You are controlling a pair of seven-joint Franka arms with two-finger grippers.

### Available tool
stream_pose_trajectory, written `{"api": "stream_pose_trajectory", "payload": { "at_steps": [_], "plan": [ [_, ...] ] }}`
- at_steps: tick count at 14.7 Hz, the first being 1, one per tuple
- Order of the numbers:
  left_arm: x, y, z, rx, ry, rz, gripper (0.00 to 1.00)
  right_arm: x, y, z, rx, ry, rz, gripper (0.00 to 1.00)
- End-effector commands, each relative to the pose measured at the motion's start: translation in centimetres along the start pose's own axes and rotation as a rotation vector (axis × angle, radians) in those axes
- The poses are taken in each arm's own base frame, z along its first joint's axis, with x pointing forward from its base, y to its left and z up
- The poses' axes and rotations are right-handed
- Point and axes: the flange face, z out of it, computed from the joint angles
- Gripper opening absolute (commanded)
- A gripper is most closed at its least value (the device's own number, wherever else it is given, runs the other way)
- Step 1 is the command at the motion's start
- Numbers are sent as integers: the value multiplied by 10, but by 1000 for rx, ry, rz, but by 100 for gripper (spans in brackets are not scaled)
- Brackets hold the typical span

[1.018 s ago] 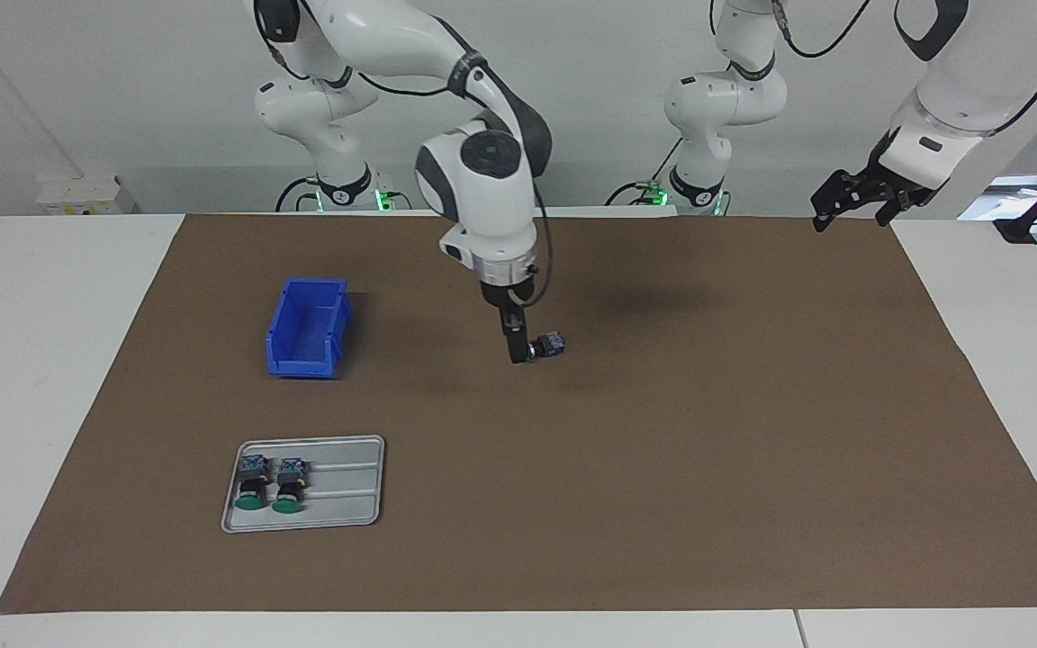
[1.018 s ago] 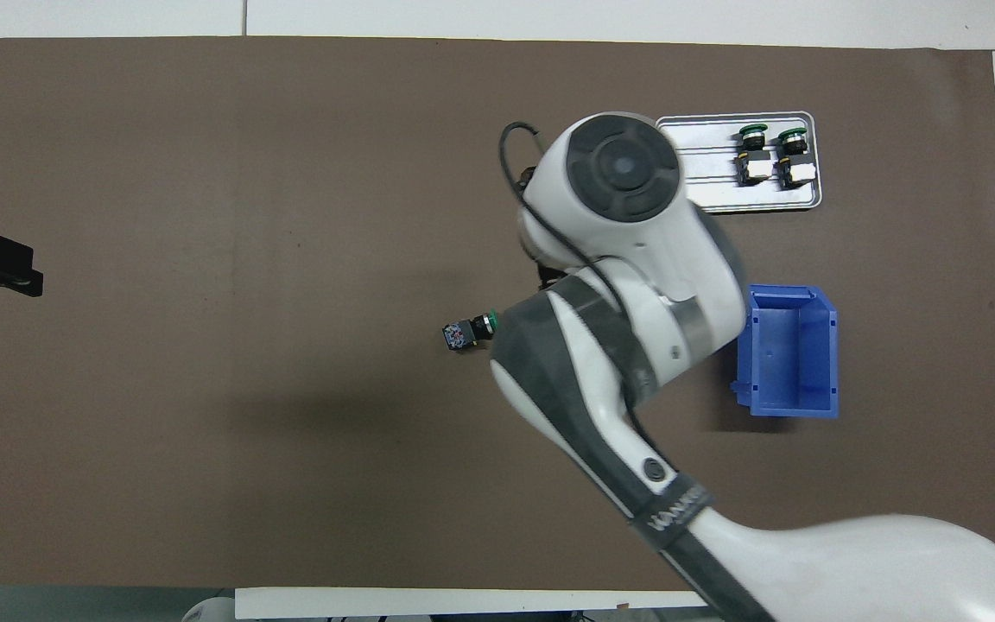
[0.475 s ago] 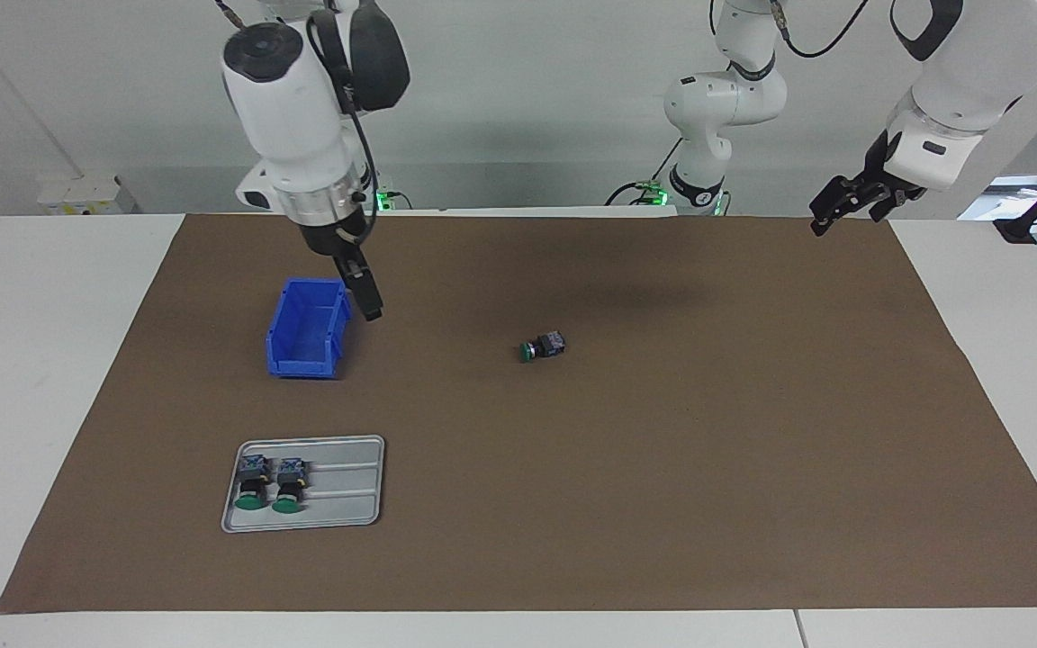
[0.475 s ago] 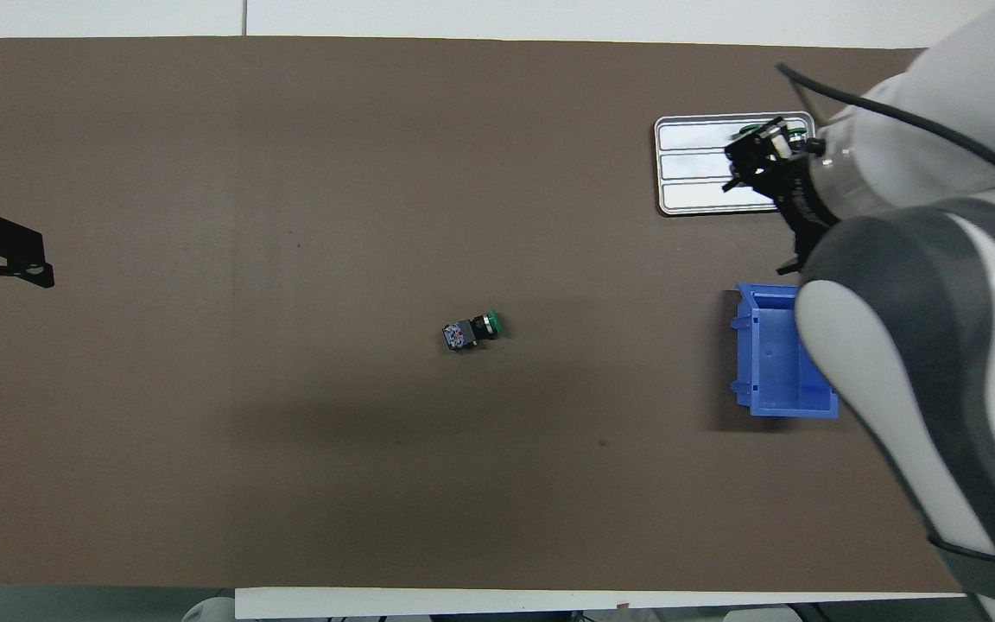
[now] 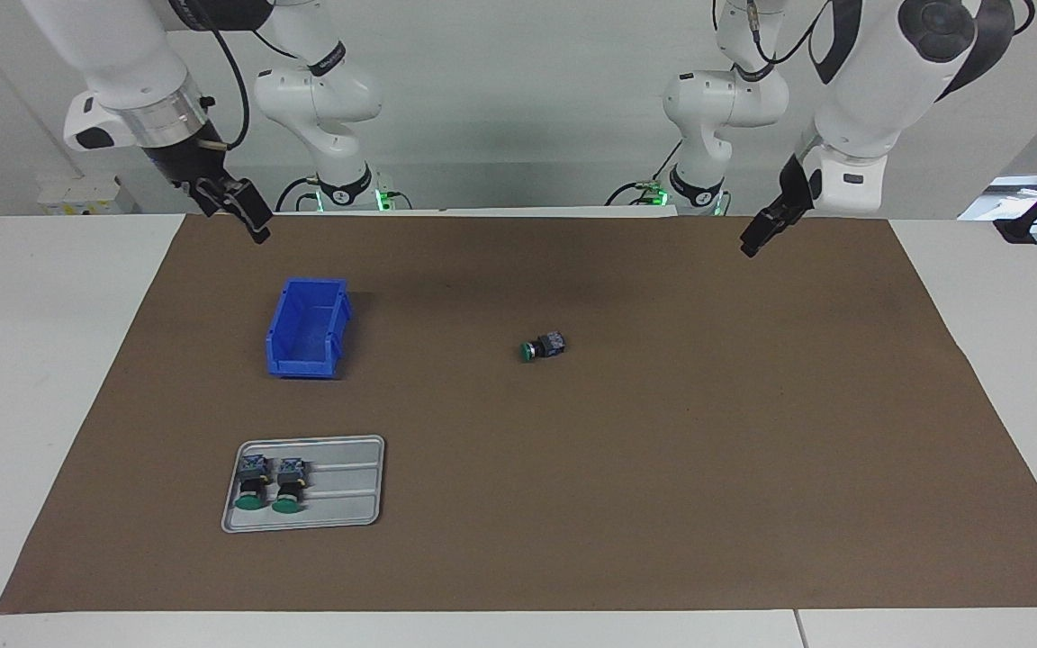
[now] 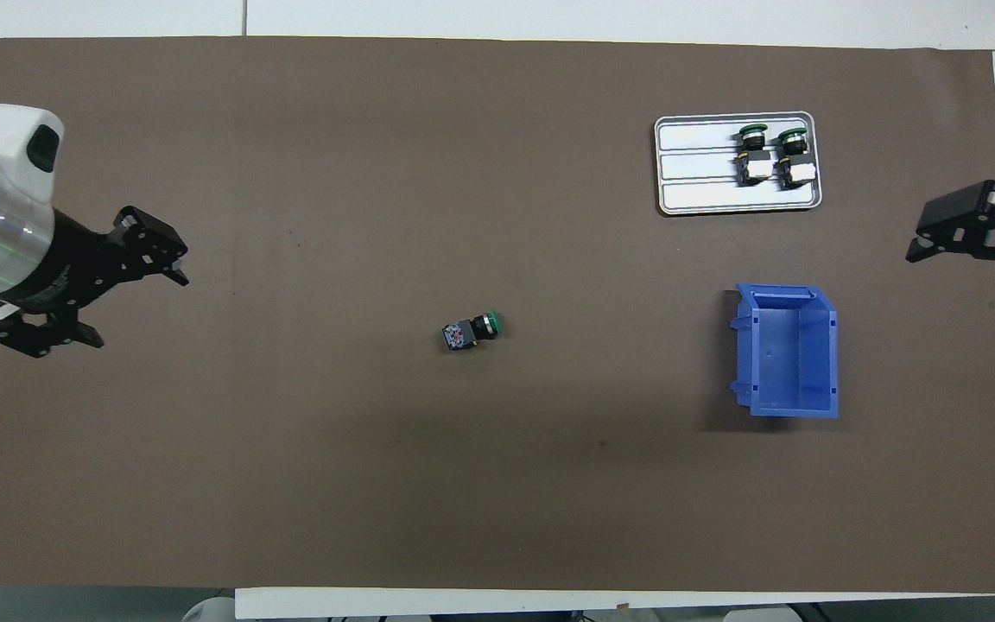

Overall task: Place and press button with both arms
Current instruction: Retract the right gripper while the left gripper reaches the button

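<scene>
Centrally, the button (image 5: pixel 541 346) lies on its side, untouched; my left gripper (image 6: pixel 109 294) and right gripper (image 6: pixel 981 259) hang spread apart at the frame's edges.

You've got the button (image 5: pixel 542 346) lying on its side mid-frame in the facing view, alone on the mat (image 5: pixel 662 468). The bin (image 5: pixel 307 327) sits in that view's left half, level with the button. The tray (image 5: pixel 338 504) is lower left, below the bin, with two more buttons (image 5: pixel 268 483) lying in the end of it that's nearest the frame's left edge.
</scene>
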Motion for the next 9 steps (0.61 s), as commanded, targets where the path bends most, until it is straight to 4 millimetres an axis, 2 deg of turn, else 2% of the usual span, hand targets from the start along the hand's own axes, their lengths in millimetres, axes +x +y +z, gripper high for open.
{"api": "stream_pose_trajectory", "payload": {
  "at_steps": [1,3,5,7,9],
  "plan": [
    [-26,21,21,-46,-7,-176,100,5,18,2,-54,-5,-241,100],
    [-59,51,57,-68,7,-293,100,10,31,7,-41,-3,-301,100],
    [-81,77,87,-86,6,-451,100,0,32,23,-44,-32,-305,100],
    [-111,112,114,-74,-4,-492,100,0,29,28,-39,6,-308,100],
    [-117,136,147,-86,-12,-652,100,0,27,26,-39,14,-311,100]
  ]
}}
